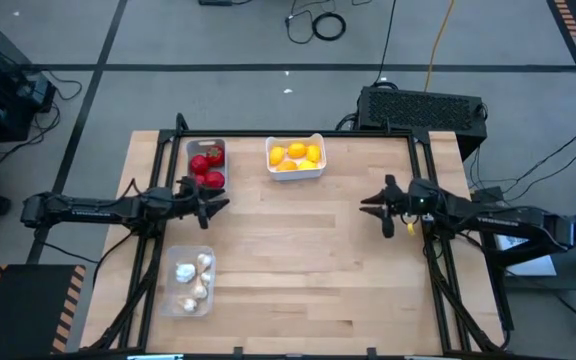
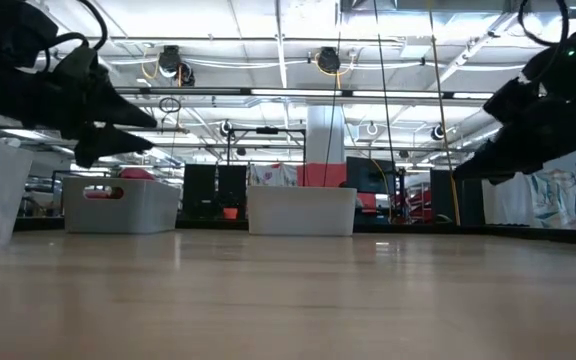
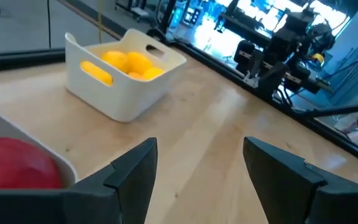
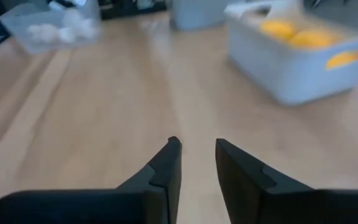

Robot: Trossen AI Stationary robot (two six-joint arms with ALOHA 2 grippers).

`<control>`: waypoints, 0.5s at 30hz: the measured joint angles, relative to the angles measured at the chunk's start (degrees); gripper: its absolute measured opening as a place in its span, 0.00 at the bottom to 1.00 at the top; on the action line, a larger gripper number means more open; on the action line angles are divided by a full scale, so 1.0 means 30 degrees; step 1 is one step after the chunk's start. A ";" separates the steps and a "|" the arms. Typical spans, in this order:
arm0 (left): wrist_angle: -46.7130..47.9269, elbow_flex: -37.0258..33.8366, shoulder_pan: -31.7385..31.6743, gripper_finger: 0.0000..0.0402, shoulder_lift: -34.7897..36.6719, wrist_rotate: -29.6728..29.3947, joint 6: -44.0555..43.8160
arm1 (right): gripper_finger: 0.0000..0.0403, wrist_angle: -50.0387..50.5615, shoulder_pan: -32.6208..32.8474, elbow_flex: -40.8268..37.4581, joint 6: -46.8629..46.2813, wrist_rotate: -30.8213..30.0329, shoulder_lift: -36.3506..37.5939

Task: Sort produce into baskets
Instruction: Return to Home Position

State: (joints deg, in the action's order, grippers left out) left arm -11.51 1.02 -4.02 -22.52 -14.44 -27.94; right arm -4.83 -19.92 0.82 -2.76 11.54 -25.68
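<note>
While the left tool point(image 1: 220, 200) and the right tool point(image 1: 372, 204) hang raised above the tabletop point(image 1: 298, 270), all the produce lies in the three trays.

The grey tray point(image 2: 138, 212) stands at the upper left of the high view. Its long axis runs top to bottom, and red tomatoes point(image 1: 213, 180) lie inside. To its right, with a gap of wood between them, the white tray point(image 1: 295, 175) lies with its long axis left to right and holds the yellow fruits point(image 1: 296, 152). Both trays stand close to the tabletop's upper edge. The clear tray point(image 1: 171, 290) sits at the lower left near the left edge, its long axis top to bottom and slightly tilted, with white garlic bulbs point(image 1: 185, 272) in it.

The left tool points toward the right of the frame, just below the grey tray's lower end and above the clear tray. Its fingers stand wide apart and hold nothing. Its wrist view shows a tomato close beside one finger and the white tray farther ahead.

The right tool points toward the left of the frame from the right side, well apart from every tray, with the white one nearest. Its fingers leave only a narrow gap and hold nothing.

Between the two tools a broad stretch of bare wood runs across the middle of the frame and down to the lower edge.
</note>
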 joint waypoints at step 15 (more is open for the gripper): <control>0.1180 0.0015 0.0119 0.61 0.0314 -0.1790 0.1495 | 0.16 0.0169 0.0007 0.0007 -0.1022 -0.3342 0.2298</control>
State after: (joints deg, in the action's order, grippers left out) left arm -7.97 1.06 -3.66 -21.57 -19.81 -23.45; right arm -4.32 -19.90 0.84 -5.82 1.52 -18.79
